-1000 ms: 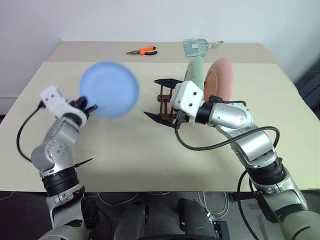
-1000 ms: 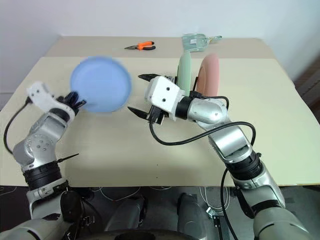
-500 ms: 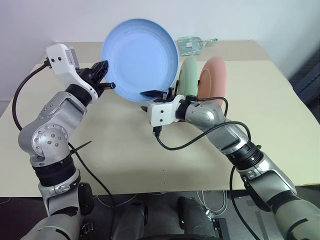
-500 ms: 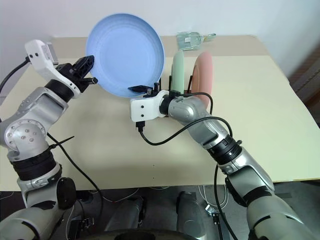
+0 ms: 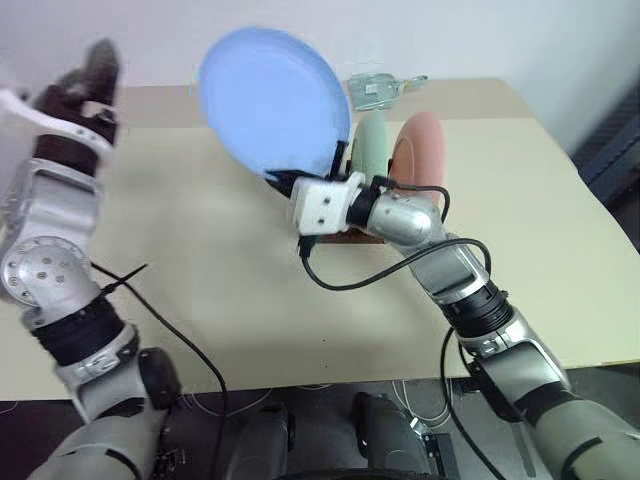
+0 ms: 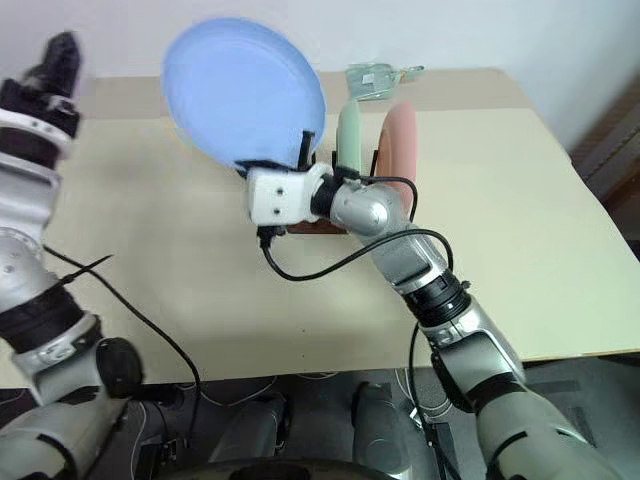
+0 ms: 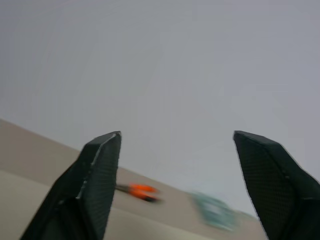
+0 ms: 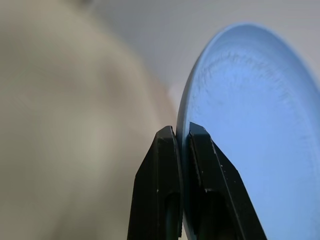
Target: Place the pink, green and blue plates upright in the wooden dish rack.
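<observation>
My right gripper [image 5: 287,181] is shut on the lower rim of the light blue plate [image 5: 272,95] and holds it up over the table, tilted. In the right wrist view the plate's rim [image 8: 235,115] sits pinched between the two black fingers [image 8: 167,150]. The pale green plate [image 5: 372,140] and the pink plate [image 5: 420,150] stand upright side by side in the wooden dish rack [image 6: 312,226], most of which is hidden behind my right wrist. My left gripper [image 5: 95,65] is raised at the far left, well away from the blue plate, open with nothing between its fingers [image 7: 100,165].
A clear packet [image 5: 378,88] lies at the far edge of the beige table [image 5: 200,250], behind the rack. Orange-handled pliers [image 7: 140,190] lie on the far part of the table. A black cable loops from my right wrist over the table's middle.
The blue plate passed from my left gripper to my right. The right shut on its lower rim; the left opened, let go and rose to the left.
</observation>
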Action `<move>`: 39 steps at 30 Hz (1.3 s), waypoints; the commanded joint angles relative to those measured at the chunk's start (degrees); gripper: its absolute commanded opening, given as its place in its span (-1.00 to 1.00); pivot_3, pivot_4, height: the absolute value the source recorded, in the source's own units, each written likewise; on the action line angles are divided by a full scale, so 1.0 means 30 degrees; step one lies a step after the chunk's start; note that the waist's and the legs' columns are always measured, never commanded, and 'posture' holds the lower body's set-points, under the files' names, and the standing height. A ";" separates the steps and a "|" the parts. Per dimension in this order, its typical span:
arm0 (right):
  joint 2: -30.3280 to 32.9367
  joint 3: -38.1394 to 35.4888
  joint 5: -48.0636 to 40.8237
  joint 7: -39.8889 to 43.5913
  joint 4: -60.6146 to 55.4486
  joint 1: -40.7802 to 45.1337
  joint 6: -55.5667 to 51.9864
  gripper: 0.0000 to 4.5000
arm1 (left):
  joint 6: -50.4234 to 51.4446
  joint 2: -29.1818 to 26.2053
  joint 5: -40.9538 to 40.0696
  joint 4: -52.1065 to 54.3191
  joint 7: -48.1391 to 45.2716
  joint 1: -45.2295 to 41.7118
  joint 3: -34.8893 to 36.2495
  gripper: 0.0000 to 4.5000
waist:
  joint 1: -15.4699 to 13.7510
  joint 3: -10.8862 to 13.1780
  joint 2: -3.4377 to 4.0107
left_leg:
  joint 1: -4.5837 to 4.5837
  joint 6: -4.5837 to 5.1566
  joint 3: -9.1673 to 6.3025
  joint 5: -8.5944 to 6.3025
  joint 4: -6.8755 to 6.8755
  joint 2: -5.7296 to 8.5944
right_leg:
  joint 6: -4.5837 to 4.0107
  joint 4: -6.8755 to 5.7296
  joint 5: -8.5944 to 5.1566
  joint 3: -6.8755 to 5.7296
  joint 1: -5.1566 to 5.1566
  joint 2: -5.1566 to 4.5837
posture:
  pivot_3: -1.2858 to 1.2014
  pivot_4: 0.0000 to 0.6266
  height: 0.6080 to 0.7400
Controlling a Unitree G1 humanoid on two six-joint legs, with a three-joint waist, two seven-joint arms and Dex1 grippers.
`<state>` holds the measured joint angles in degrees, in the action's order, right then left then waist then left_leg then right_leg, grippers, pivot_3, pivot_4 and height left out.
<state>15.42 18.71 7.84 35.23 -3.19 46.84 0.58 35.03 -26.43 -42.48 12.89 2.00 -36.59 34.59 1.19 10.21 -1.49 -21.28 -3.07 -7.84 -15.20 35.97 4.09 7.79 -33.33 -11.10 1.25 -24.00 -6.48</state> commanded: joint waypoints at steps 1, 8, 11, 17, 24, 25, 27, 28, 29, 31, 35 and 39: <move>-0.1868 -0.3408 -0.6591 0.0021 -0.3170 0.0866 -0.4388 -1.00 | -0.2192 -0.1162 0.3371 0.0364 -0.3489 0.3708 -0.3501 0.54 | -0.0068 -0.0004 -0.0004 | -0.0008 0.0012 0.0001 -0.0007 0.0007 0.0002 | -0.0006 0.0004 0.0004 0.0001 0.0002 0.0000 | 0.03 -0.52 1.00; -0.5359 -0.8882 -1.7245 -0.6713 -0.6135 0.0939 -1.4715 -1.00 | -0.4677 -0.0460 0.5802 0.1698 -0.7783 0.9214 -0.9007 0.54 | -0.0172 -0.0017 -0.0016 | -0.0048 0.0078 -0.0073 -0.0041 0.0012 -0.0003 | -0.0109 -0.0007 0.0007 -0.0015 -0.0024 0.0002 | 0.03 -0.52 1.00; -0.6200 -1.0048 -1.9937 -0.9677 -0.6219 0.0698 -1.6962 -1.00 | -0.5201 -0.0679 0.6504 0.2013 -0.9347 1.0357 -1.0575 0.54 | -0.0106 -0.0003 0.0032 | -0.0056 0.0074 -0.0062 -0.0038 -0.0013 -0.0014 | -0.0150 -0.0027 0.0014 -0.0004 -0.0101 0.0021 | 0.03 -0.52 1.00; -0.7734 -1.1395 -2.4212 -1.4818 -0.5496 0.0595 -1.8751 -1.00 | -0.5470 -0.1048 0.7580 0.2332 -1.1129 1.1082 -1.2433 0.54 | -0.0012 -0.0009 0.0146 | -0.0042 0.0081 -0.0028 -0.0034 -0.0060 -0.0031 | -0.0159 -0.0049 0.0009 0.0013 -0.0138 0.0039 | 0.03 -0.52 1.00; -0.7253 -1.1339 -2.6339 -1.7599 -0.4419 0.0867 -1.8664 -1.00 | -0.5403 -0.0814 0.8209 0.2452 -1.1440 1.1290 -1.2617 0.54 | -0.0026 -0.0012 0.0149 | -0.0043 0.0083 -0.0029 -0.0033 -0.0024 -0.0029 | -0.0137 -0.0047 0.0018 0.0010 -0.0112 0.0042 | 0.03 -0.52 1.00; -0.7170 -1.1354 -2.6413 -1.7855 -0.4214 0.0888 -1.8558 -1.00 | -0.5375 -0.0777 0.8233 0.2484 -1.1462 1.1307 -1.2588 0.54 | -0.0023 -0.0012 0.0150 | -0.0043 0.0084 -0.0029 -0.0033 -0.0024 -0.0030 | -0.0118 -0.0048 0.0029 0.0010 -0.0112 0.0043 | 0.03 -0.52 1.00; -0.6959 -1.1315 -2.6333 -1.8063 -0.3881 0.0933 -1.8280 -1.00 | -0.5309 -0.0701 0.8278 0.2518 -1.1470 1.1287 -1.2551 0.54 | -0.0018 -0.0014 0.0149 | -0.0044 0.0084 -0.0029 -0.0033 -0.0024 -0.0030 | -0.0114 -0.0048 0.0030 0.0009 -0.0112 0.0044 | 0.03 -0.52 1.00; -0.6865 -1.1271 -2.6328 -1.8130 -0.3745 0.0955 -1.8162 -1.00 | -0.5286 -0.0666 0.8293 0.2525 -1.1465 1.1273 -1.2538 0.54 | -0.0013 -0.0014 0.0149 | -0.0043 0.0084 -0.0029 -0.0033 -0.0024 -0.0030 | -0.0112 -0.0048 0.0031 0.0009 -0.0112 0.0044 | 0.03 -0.52 1.00; -0.6791 -1.1234 -2.6310 -1.8199 -0.3622 0.0983 -1.8034 -1.00 | -0.5273 -0.0638 0.8313 0.2525 -1.1458 1.1260 -1.2535 0.54 | -0.0009 -0.0014 0.0149 | -0.0043 0.0084 -0.0028 -0.0032 -0.0025 -0.0030 | -0.0111 -0.0048 0.0032 0.0010 -0.0112 0.0047 | 0.03 -0.52 1.00; -0.6706 -1.1223 -2.6344 -1.8251 -0.3463 0.1099 -1.7670 -1.00 | -0.5248 -0.0587 0.8336 0.2592 -1.1432 1.1308 -1.2531 0.54 | -0.0007 -0.0013 0.0150 | -0.0043 0.0085 -0.0028 -0.0032 -0.0025 -0.0032 | -0.0111 -0.0048 0.0032 0.0009 -0.0112 0.0048 | 0.03 -0.52 1.00; -0.6681 -1.1208 -2.6271 -1.8598 -0.2712 0.1456 -1.7158 -1.00 | -0.5239 -0.0511 0.8440 0.2629 -1.1439 1.1374 -1.2540 0.54 | -0.0003 -0.0013 0.0151 | -0.0043 0.0085 -0.0027 -0.0033 -0.0025 -0.0033 | -0.0110 -0.0049 0.0032 0.0009 -0.0112 0.0050 | 0.03 -0.52 1.00; -0.6348 -1.1100 -2.5408 -1.8263 -0.1023 0.2192 -1.6721 -1.00 | -0.5219 -0.0444 0.8526 0.2646 -1.1448 1.1325 -1.2575 0.54 | 0.0001 -0.0014 0.0151 | -0.0041 0.0086 -0.0029 -0.0032 -0.0024 -0.0040 | -0.0111 -0.0052 0.0032 0.0009 -0.0112 0.0059 | 0.03 -0.52 1.00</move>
<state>-4.11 -14.85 -68.92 -20.42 -6.55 51.52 -50.70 19.73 -27.95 -16.91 18.59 -32.26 -2.54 -3.54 1.19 10.17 -1.04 -21.41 -2.81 -7.92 -15.30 35.90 3.96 7.45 -33.49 -11.00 1.28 -24.34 -6.30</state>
